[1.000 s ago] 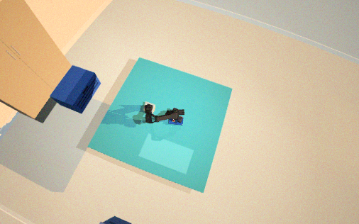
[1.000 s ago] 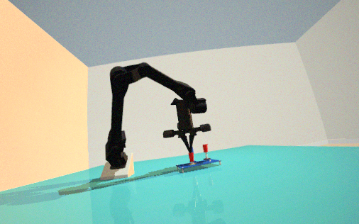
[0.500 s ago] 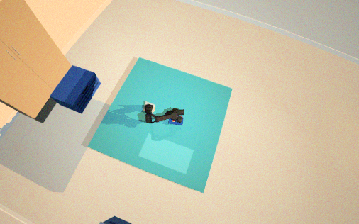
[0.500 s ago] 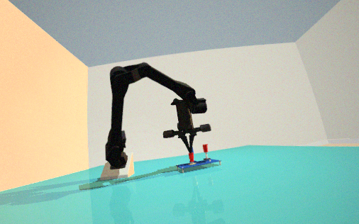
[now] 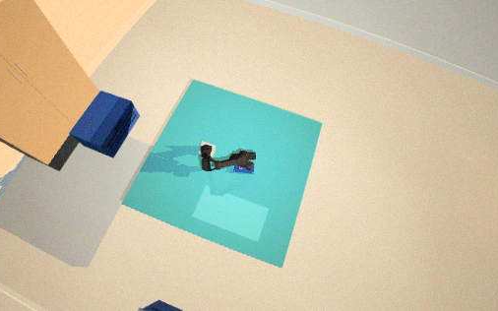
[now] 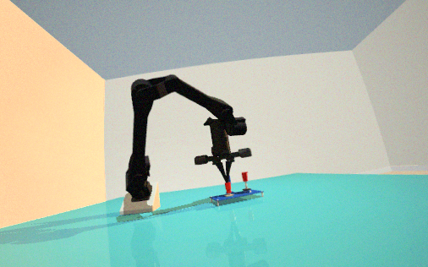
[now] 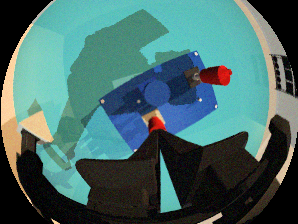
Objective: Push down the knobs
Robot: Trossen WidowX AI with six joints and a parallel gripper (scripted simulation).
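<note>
The blue circuit board (image 5: 250,171) (image 6: 218,198) (image 7: 131,131) stands on short legs. One red knob (image 6: 228,188) (image 7: 156,124) is low over its tan potentiometer (image 7: 149,118); no clear gap shows between them in the exterior view. The other red knob (image 6: 244,177) (image 7: 215,75) stands higher, with bare shaft between it and its dark potentiometer (image 7: 192,77). My gripper (image 6: 228,182) (image 7: 157,133) is shut with nothing between the fingers. Its tips are at the top of the low knob and partly hide it; whether they touch is hard to tell.
A low, round blue part sits on the board between the two potentiometers. The arm's pale base (image 5: 212,146) (image 6: 134,206) (image 7: 36,127) is on the teal table top (image 5: 288,143) (image 6: 337,211).
</note>
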